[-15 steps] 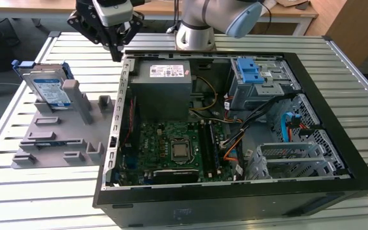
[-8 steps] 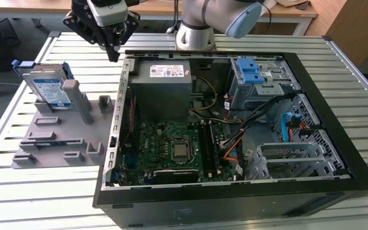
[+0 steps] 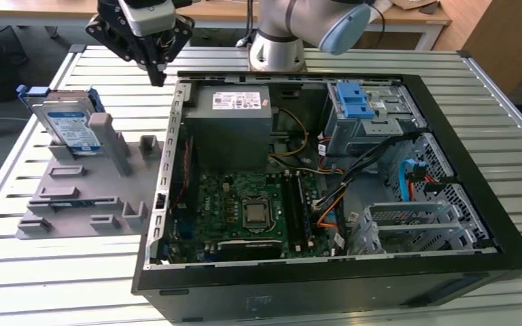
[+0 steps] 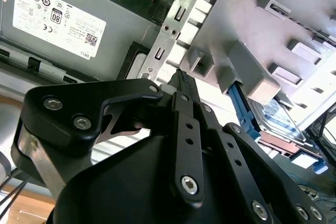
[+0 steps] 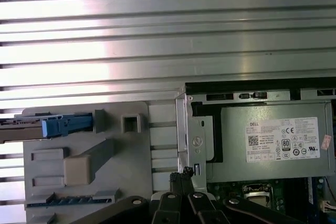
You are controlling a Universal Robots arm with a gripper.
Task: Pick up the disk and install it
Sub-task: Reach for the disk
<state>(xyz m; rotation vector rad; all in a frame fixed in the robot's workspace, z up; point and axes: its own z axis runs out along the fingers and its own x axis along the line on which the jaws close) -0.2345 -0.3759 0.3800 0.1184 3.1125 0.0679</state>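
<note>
The disk [image 3: 66,123] stands upright on its edge in a grey slotted holder [image 3: 89,197] at the exterior view's left, blue-and-white label showing and a blue bracket around it. It shows edge-on in the first wrist view [image 5: 50,128] and behind a holder post in the second wrist view [image 4: 278,116]. My gripper [image 3: 158,76] hangs above the slatted table between the holder and the back left corner of the open computer case [image 3: 166,204]. Its black fingers meet at the tip in both wrist views [image 4: 181,76] [image 5: 183,173], shut with nothing between them.
In the case lie a grey power supply box [image 3: 238,112] with a white sticker, a motherboard [image 3: 252,210], loose cables and a grey metal cage [image 3: 366,112] with a blue latch at the back right. A slatted metal table [image 3: 52,285] carries everything.
</note>
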